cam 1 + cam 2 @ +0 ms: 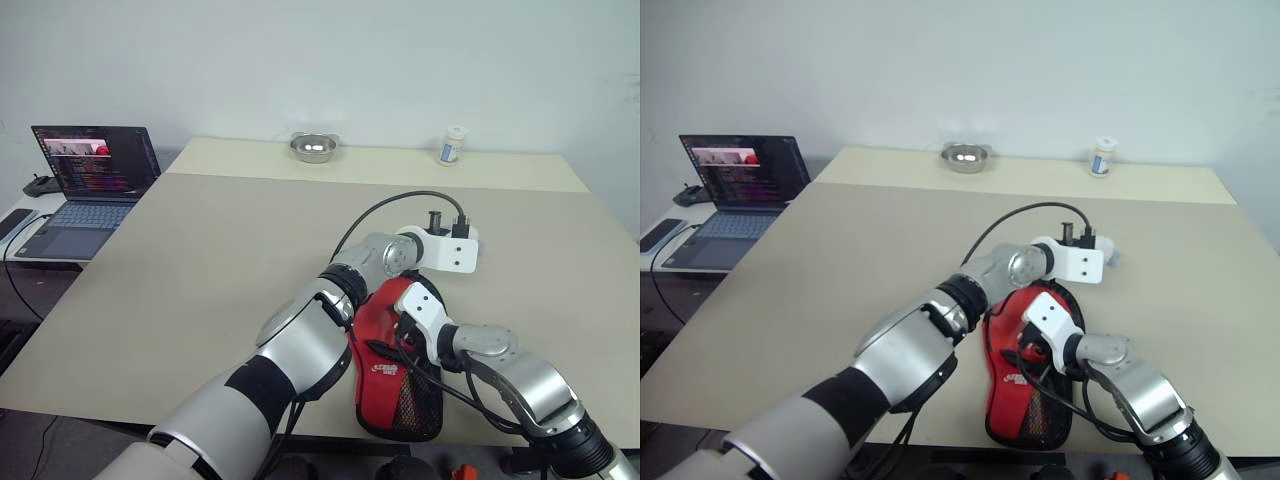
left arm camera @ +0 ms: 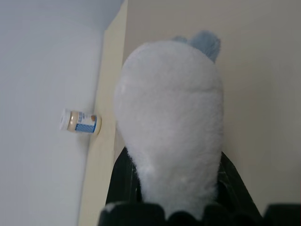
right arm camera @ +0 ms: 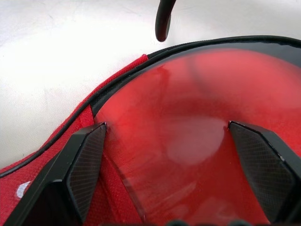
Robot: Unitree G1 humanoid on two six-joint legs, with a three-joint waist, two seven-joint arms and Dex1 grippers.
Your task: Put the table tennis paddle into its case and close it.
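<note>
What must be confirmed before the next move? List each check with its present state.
1. Right gripper open, over the case: ok.
2. Paddle in the case: glossy red face lies inside the black rim, ok; handle, cannot tell.
3. Case closed: cannot tell, the paddle's face is under the case's clear window.
4. Case resting on the table, near its front edge: ok.
5. Left gripper free for the next move: not ok; it holds a white plush toy.
</note>
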